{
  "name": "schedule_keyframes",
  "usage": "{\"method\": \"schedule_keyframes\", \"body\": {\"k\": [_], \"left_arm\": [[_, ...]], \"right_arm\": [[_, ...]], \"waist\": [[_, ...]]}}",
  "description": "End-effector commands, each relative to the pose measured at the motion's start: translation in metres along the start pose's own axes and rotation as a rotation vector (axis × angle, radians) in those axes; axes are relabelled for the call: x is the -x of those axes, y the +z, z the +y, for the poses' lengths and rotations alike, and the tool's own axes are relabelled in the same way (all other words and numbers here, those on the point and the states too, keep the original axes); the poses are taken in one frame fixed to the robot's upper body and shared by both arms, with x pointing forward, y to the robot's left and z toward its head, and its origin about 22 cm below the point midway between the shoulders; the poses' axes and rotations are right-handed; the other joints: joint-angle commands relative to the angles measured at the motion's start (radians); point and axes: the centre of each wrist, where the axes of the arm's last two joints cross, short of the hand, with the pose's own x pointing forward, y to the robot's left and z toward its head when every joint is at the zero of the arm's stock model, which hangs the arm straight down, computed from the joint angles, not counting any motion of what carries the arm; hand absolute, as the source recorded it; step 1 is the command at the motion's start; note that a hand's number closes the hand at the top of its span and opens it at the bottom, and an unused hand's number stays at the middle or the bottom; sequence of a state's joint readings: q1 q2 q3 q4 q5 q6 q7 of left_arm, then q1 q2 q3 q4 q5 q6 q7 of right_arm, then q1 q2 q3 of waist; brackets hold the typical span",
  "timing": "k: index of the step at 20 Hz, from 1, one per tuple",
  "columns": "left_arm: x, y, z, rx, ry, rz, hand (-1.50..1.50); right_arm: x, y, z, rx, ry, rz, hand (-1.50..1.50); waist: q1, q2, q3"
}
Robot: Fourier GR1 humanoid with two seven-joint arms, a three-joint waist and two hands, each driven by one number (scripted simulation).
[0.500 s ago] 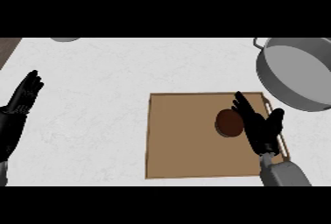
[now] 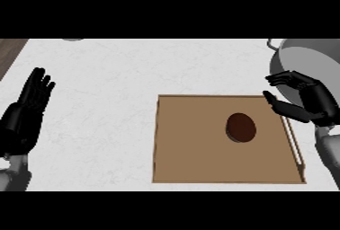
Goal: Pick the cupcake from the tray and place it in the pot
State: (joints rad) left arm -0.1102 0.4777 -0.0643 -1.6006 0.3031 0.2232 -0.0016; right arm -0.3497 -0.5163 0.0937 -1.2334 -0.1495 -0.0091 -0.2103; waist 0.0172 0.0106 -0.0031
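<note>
A dark brown cupcake sits on the right half of the brown tray. My right hand hovers over the tray's right edge, to the right of the cupcake and apart from it, fingers relaxed with the thumb pointing left, holding nothing. The grey pot stands at the upper right, partly cut off by the view's edge and partly hidden behind that hand. My left hand rests open at the far left, fingers up.
The white speckled counter spreads left of the tray. A dark wooden strip shows at the upper left corner. A small grey object peeks in at the top edge.
My right hand has drawn back from beside the cupcake to the right, toward the pot. The cupcake stays on the tray. The view has shifted slightly.
</note>
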Motion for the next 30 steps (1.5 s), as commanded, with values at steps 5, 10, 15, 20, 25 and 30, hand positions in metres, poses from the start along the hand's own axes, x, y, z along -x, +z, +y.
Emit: {"method": "schedule_keyframes", "body": {"k": [5,10,15,20,25,30], "left_arm": [[-0.015,-0.022,-0.025,-0.038,0.079,0.082,0.00],[-0.011,-0.020,-0.022,-0.060,0.074,0.086,0.00],[-0.011,-0.019,-0.020,-0.044,0.060,0.082,0.00],[-0.018,-0.021,-0.021,-0.036,0.072,0.084,0.00],[-0.013,-0.019,-0.031,-0.067,0.062,0.099,0.00],[-0.023,-0.010,-0.038,-0.045,0.079,0.096,0.00]], "right_arm": [[0.043,0.011,-0.047,0.002,-0.005,-0.324,-1.50],[0.011,-0.010,-0.073,-0.159,0.094,-0.277,-1.50],[-0.024,-0.022,-0.072,-0.447,0.280,-0.127,-1.50],[-0.052,-0.031,-0.028,-0.642,0.483,-0.054,-1.50],[-0.084,-0.038,0.002,-0.749,0.622,0.043,-1.50],[-0.077,-0.026,0.039,-0.757,0.575,0.098,-1.50]], "waist": [[-0.008,-0.002,0.006],[-0.011,-0.010,0.003],[-0.014,-0.016,0.001],[-0.019,-0.018,0.001],[-0.022,-0.016,0.001],[-0.016,-0.013,0.003]]}}
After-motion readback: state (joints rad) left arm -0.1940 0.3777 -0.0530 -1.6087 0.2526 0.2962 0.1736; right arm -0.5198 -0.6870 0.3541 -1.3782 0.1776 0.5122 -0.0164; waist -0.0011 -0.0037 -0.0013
